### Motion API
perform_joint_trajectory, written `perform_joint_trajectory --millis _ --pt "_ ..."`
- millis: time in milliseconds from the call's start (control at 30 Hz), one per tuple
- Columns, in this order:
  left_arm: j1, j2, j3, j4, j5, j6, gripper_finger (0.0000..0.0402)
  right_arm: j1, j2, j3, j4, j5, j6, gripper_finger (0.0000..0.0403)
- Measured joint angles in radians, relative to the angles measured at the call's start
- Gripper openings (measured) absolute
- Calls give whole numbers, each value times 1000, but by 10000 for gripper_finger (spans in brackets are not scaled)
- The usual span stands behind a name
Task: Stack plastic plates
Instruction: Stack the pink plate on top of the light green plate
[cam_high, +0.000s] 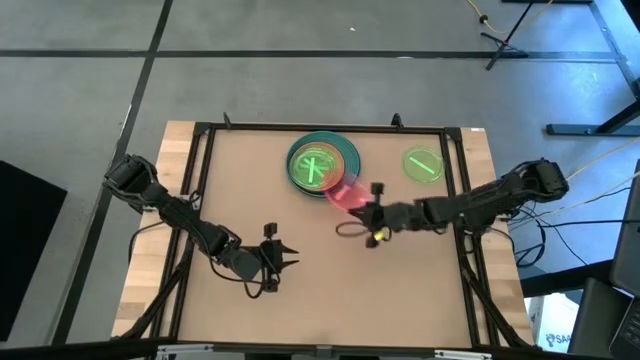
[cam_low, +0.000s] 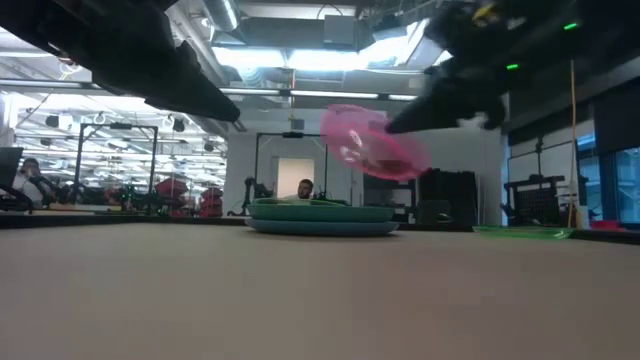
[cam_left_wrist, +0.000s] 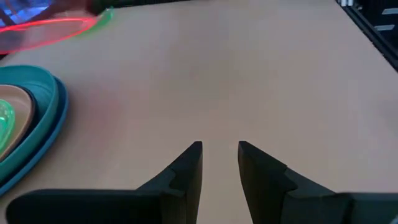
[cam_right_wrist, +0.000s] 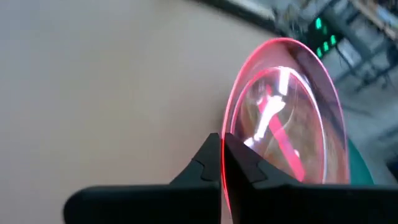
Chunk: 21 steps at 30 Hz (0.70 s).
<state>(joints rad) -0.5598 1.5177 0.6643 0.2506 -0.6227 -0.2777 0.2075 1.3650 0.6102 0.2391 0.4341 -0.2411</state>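
Note:
A stack of large plates (cam_high: 322, 163) sits near the table's far edge, blue and teal at the bottom with a neon-green translucent plate on top; it also shows as the stack (cam_low: 322, 216) and the stack (cam_left_wrist: 25, 118). A second small neon-green plate (cam_high: 423, 165) lies flat to its right. My right gripper (cam_high: 368, 208) is shut on a small translucent red-pink plate (cam_high: 346, 192), held in the air just beside the stack. My left gripper (cam_high: 290, 262) hovers open over bare table toward the near left, fingers (cam_left_wrist: 219, 163) apart. My right gripper pinches the red-pink plate's rim (cam_right_wrist: 224, 163) between its two fingers, at the edge nearest the gripper. The plate (cam_low: 375, 142) is lifted clear of the table and tilted, its far edge reaching over the stack.
A black frame rail (cam_high: 330, 128) runs around the brown table surface. Bare table lies across the near half and left side. People and equipment show in the room beyond the far edge in the low view.

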Motion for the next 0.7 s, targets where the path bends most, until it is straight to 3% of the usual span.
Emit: perform_joint_trajectory --millis 167,300,467,700 --pt "3 0 0 9 -23 0 96 -173 115 1 284 -235 -85 1" --pt "3 0 0 16 -24 0 96 -286 235 40 425 -350 -100 1" --pt "3 0 0 18 -24 1 96 -368 370 151 414 -399 -75 1" --pt "4 0 0 27 -18 11 96 -394 478 265 339 -401 -25 6"
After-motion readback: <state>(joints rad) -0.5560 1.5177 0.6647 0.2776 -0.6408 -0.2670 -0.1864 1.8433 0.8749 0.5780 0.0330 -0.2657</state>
